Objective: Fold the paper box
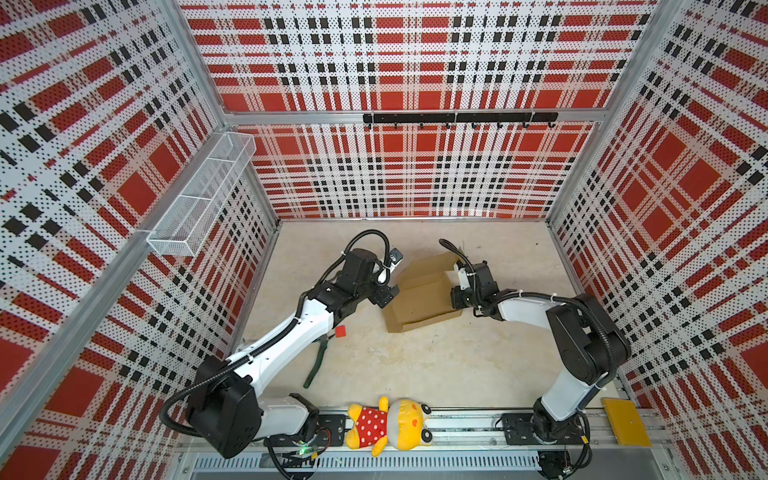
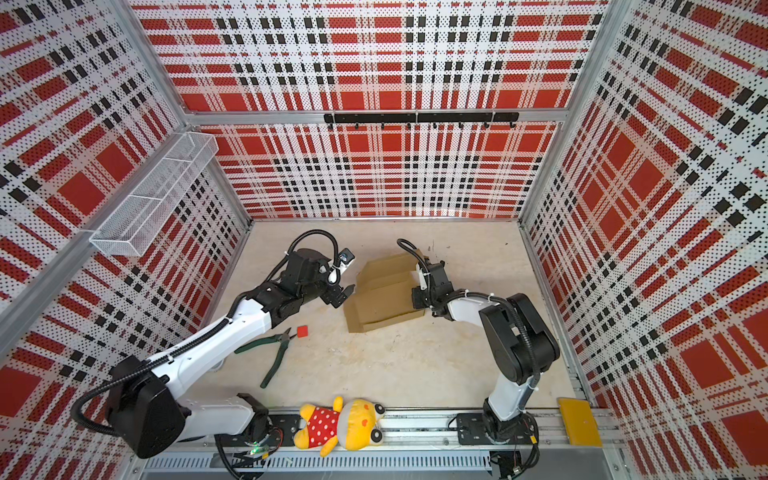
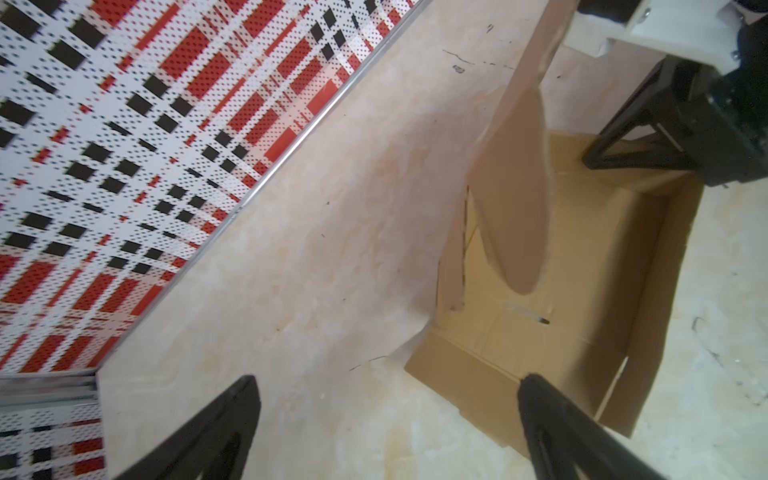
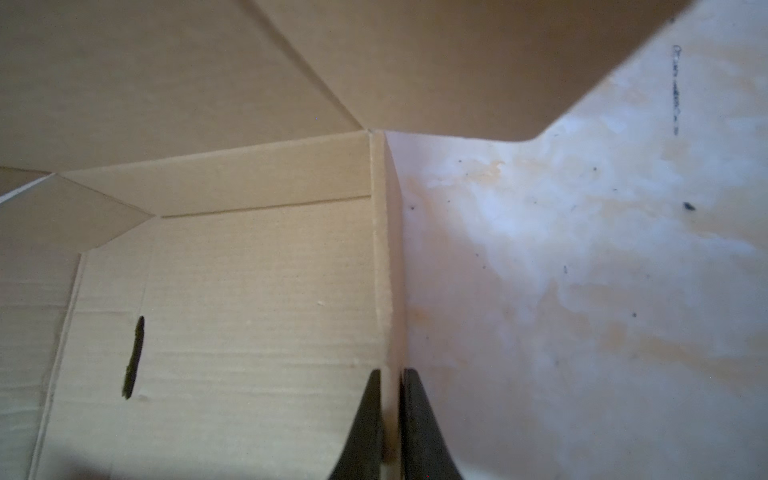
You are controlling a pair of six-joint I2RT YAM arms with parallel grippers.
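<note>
Half-raised brown corrugated-cardboard paper box (image 1: 419,299), pinched at one wall.

Lying mid-way between the two arms on the pale mottled tabletop (image 1: 415,365), side walls up, lid flap tilted above. Probably light, stiff across the panels, bending readily at the scored creases; thin edges likely to crush or slip under a hard pinch, so best taken at a wall's top edge near a corner. Black-fingered right gripper (image 4: 390,374) closed almost together on the upright side wall, one finger inside, one outside. Black-fingered left gripper (image 3: 387,377) spread fully apart, holding nothing, poised high above the table at the opposite side; contact of one fingertip (image 3: 530,384) with the cardboard not clear.
</note>
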